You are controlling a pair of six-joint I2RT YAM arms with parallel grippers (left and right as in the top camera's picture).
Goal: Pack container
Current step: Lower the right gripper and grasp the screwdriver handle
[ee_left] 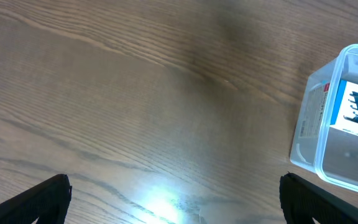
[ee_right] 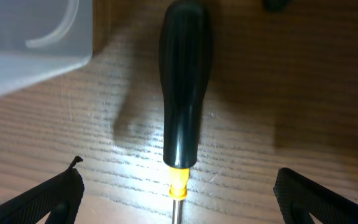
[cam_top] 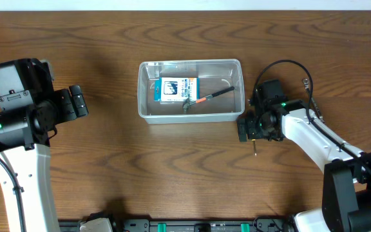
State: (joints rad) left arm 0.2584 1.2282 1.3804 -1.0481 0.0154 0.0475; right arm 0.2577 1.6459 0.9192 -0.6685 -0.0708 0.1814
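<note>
**Pickup stance: right gripper (ee_right: pixel 179 183) over screwdriver (ee_right: pixel 184 93)**

Jaws spread wide astride the black handle, flat with its shaft toward the counter (cam_top: pixel 185 180) near edge, apparently aligned for grasping. The container (cam_top: pixel 145 90) sits just beside, centre-far, holding packet (cam_top: pixel 174 89) and tool (cam_top: pixel 212 95). The left gripper (ee_left: pixel 174 190) gapes, unloaded, near the left edge
</note>
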